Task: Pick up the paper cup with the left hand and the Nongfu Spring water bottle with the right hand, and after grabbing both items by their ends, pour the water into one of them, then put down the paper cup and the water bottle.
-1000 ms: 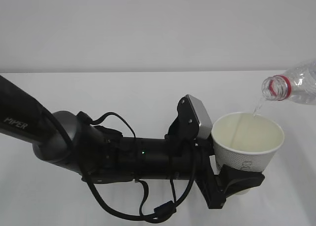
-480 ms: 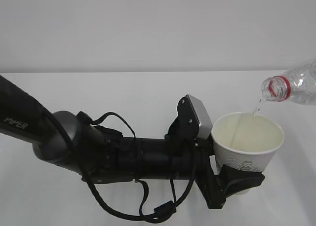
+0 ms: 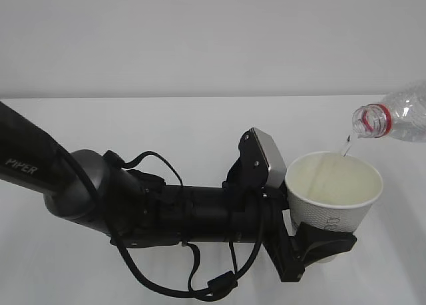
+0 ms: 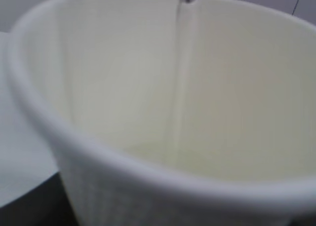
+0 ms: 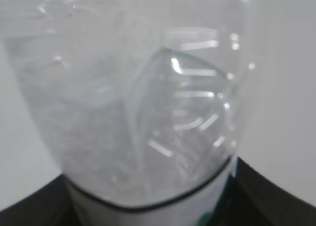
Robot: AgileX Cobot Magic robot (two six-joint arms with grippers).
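Now | ribbed clear bottle [image 3: 399, 116] tilted | tapered paper cup [image 3: 333, 197] upright

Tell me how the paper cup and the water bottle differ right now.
The paper cup stands upright, mouth up; the water bottle lies tipped, mouth down over the cup's rim. The cup is opaque white with a cream inside; the bottle is clear with a red neck ring. The cup takes in the water; the bottle gives it. Both are held off the table.

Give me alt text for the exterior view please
Water trickles from a tilted clear bottle at the right edge into a white paper cup, gripped near its base by the black left gripper above a white table.
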